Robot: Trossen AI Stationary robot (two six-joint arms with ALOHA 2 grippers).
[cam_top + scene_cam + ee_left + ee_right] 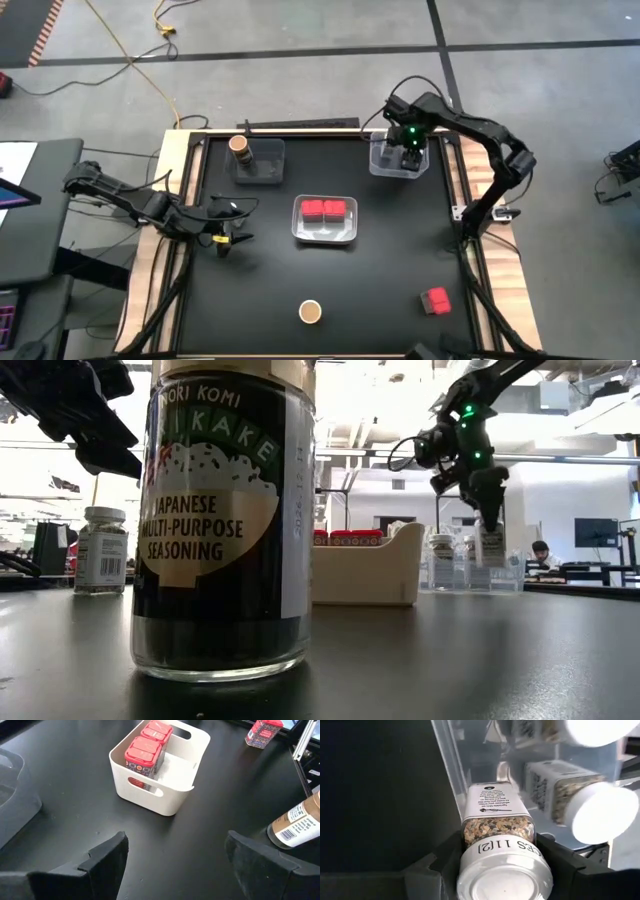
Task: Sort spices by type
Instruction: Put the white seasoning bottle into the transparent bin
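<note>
Red first: 3 red blocky spice containers show in all. 2 of them sit side by side in the white tray at the middle of the black worktop, and 1 red container stands alone near the worktop's front right corner.

There are 2 brown-topped jars. 1 brown-topped jar stands in a clear tray by the back edge, left of centre. The other brown-topped jar stands bare on the worktop near the front edge, about midway along it.

A second clear tray sits at the back right corner. The right gripper hangs over it with its fingers clenched on 1 white-lidded jar, held at the tray's near wall. In the right wrist view, 2 more white-lidded jars lie inside that tray; a fourth is not clearly seen.

The left gripper waits high over the worktop near the left edge, its fingers spread apart and grasping nothing, pointed toward the white tray.
</note>
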